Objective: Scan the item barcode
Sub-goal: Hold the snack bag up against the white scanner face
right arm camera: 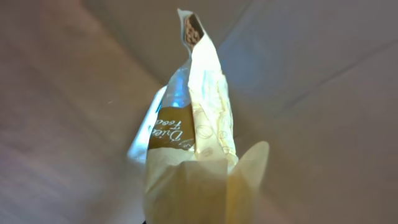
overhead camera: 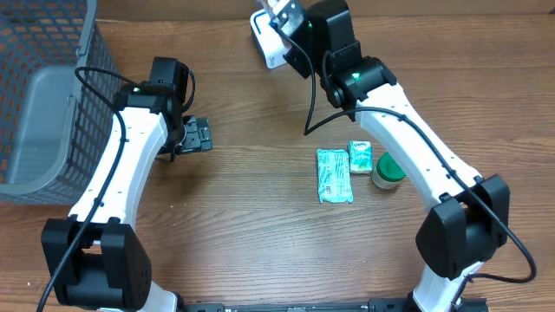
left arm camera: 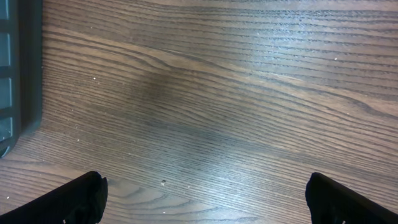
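The item, a cream-yellow packet (right arm camera: 193, 124) with a brown label, fills the right wrist view and hides the fingers gripping its lower end. From overhead, my right gripper (overhead camera: 286, 19) is shut on this packet (overhead camera: 279, 12) at the table's far edge, just above a white device with a blue edge (overhead camera: 263, 42). No barcode shows in any view. My left gripper (overhead camera: 195, 136) hovers over bare wood at the left. Its fingertips (left arm camera: 81, 199) stand wide apart and the left gripper (left arm camera: 205, 202) is open with nothing between them.
A grey mesh basket (overhead camera: 43, 95) stands at the far left, and its wall (left arm camera: 18, 74) edges the left wrist view. A teal packet (overhead camera: 334, 175), a small green box (overhead camera: 360, 156) and a green-lidded jar (overhead camera: 388, 171) lie right of centre under the right arm.
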